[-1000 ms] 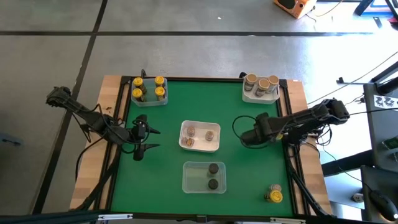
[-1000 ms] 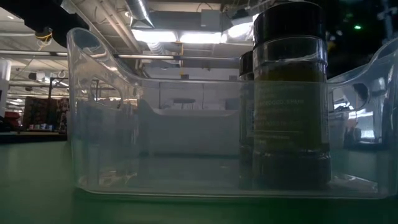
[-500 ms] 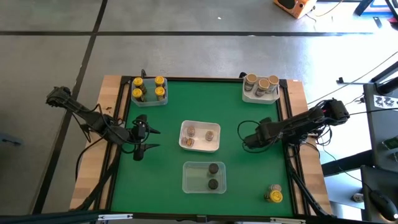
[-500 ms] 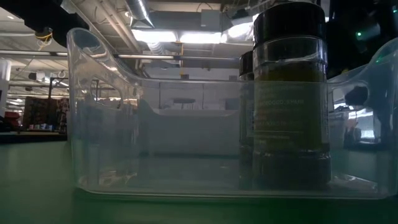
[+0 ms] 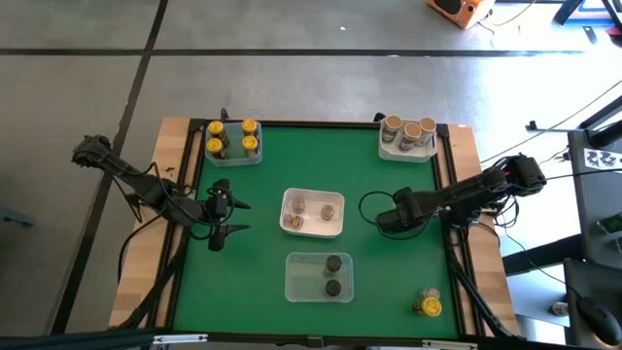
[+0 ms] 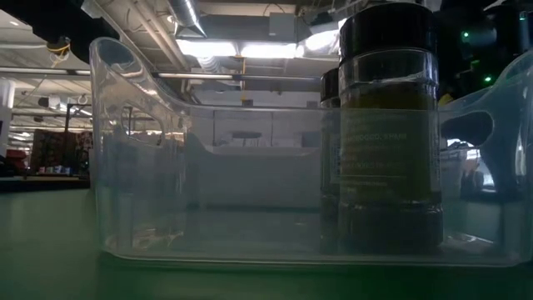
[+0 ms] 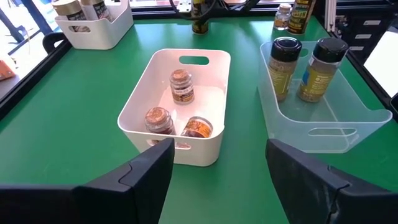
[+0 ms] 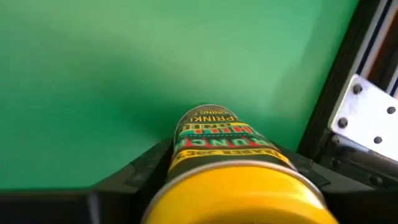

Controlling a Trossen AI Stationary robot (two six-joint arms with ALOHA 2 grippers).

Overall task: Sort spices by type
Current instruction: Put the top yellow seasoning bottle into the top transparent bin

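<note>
Green table (image 5: 262, 262), right fingers (image 8: 205, 180) gripping yellow-lidded jar (image 8: 236, 186)

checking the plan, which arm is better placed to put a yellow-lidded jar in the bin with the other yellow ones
Right: its end effector already grips a yellow-lidded cylindrical spice jar. The left end effector hangs open, though nearer the clear yellow-jar bin.

Robotics lab, grey concrete floor (image 5: 292, 78), exposed ceiling ducts (image 6: 187, 21), framed green table (image 5: 369, 262)

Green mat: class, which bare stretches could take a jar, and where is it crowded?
Bare: between the yellow-lid bin and tan-lid bin; also left of the clear bin. Crowded: mid-table, around the white bin and the right gripper holding a yellow-lid jar.
</note>
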